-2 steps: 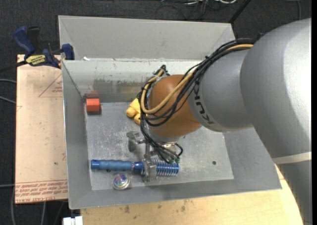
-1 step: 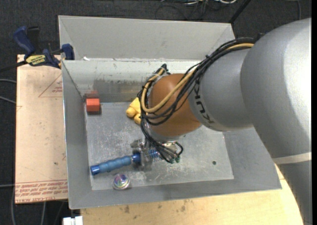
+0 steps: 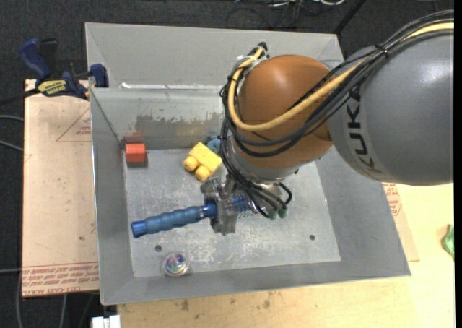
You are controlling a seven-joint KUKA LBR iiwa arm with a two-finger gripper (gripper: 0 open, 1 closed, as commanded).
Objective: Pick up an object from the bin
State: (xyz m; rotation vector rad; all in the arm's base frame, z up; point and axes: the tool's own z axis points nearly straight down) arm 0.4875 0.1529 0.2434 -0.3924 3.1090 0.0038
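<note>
My gripper (image 3: 224,219) hangs low over the middle of the bin, under the orange dome. Its tip is at the right end of a blue tool's ribbed handle (image 3: 171,220), which lies on the floor and points left. Whether the fingers close on that tool I cannot tell. A yellow toy block (image 3: 201,160) lies just behind and left of the gripper. The blue tool's bristled head shows to the gripper's right, partly hidden.
A red cube (image 3: 135,154) sits near the back left corner. A small shiny round thing (image 3: 175,265) lies by the front wall. The arm and its cables cover the bin's right back part.
</note>
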